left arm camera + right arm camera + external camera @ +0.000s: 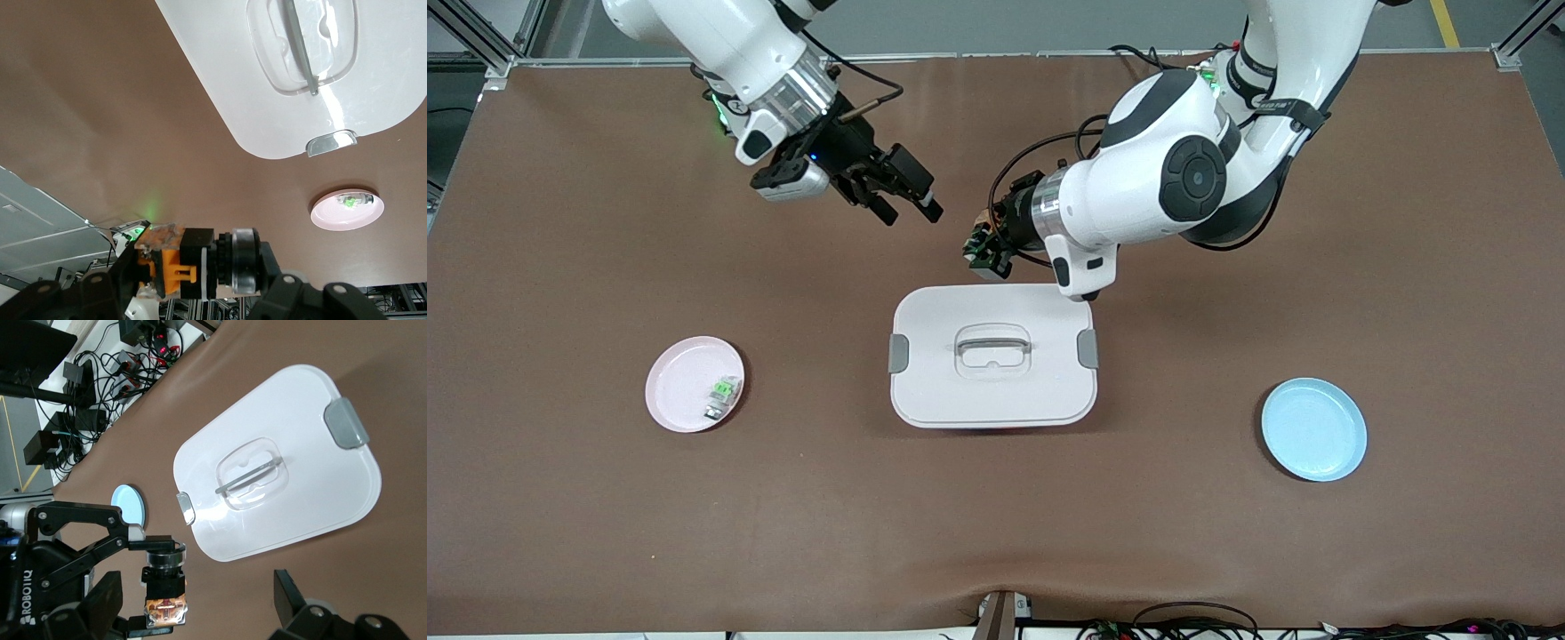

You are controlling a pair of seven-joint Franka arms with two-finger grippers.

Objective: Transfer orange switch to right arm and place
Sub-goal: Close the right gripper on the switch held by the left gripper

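You see the orange switch (190, 270) clamped in the left gripper (985, 244), held in the air just above the edge of the white lidded box (992, 391). Your right gripper (907, 209) hangs close beside it over the table, jaws spread wide and holding nothing. Well off from both grippers, a pink plate (680, 391) carries a green-and-white switch (722, 396), and a blue plate (1313, 429) sits toward the left arm's end.

- We see a brown mat covering the surface (605, 516), wrinkled along its near edge.
- We note aluminium framing (480, 40) at the corners.
- Cables and power adapters (80, 407) lie on a white surface.
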